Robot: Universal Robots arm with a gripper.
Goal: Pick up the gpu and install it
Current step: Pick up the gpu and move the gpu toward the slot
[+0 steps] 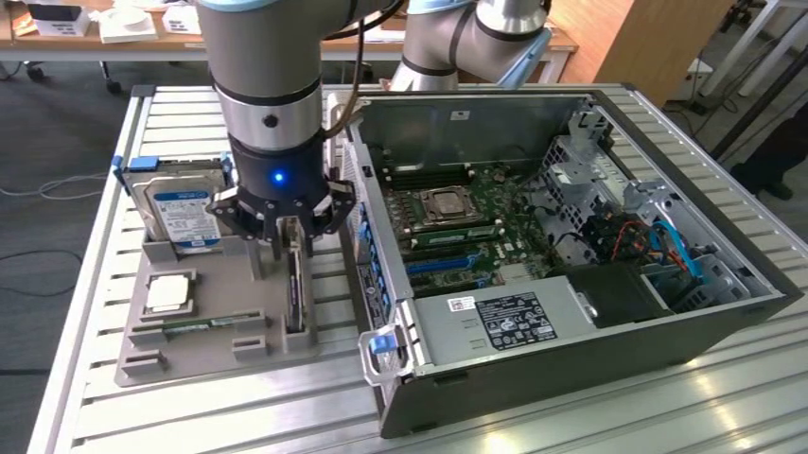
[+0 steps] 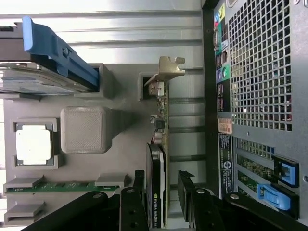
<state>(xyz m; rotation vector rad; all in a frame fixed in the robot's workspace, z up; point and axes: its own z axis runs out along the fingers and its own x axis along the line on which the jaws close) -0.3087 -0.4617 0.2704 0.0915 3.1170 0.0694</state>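
Black claw (image 1: 280,257) on the grey robot arm hangs low over the gpu (image 1: 294,298), a thin flat black circuit card w/ a silvery metal bracket (image 2: 168,67) at one end. Claw is released: jaws wide, one finger (image 2: 185,190) on each long face of the card, straddling it, no pinch yet afaict, nothing held. Gpu stands on its long edge in a slot of the grey moulded plastic parts holder (image 1: 227,355), prob so its thin top edge is free for a grip from above. Holder lies on the ribbed aluminium surface (image 1: 189,416), just beside the open black tower pc case (image 1: 569,369) on the exterior view's right, so parts & target are close. Case lies on its side, panel off, green motherboard (image 1: 467,236) facing up -> slots reachable from above. Same holder keeps the silver hard drive w/ blue label (image 1: 181,210) upright, the square silver cpu chip (image 1: 168,294) flat in a pocket, the slim green memory stick (image 1: 202,324) in a groove. Each part sits apart, none touching the gpu. Gpu not lifted, install not done
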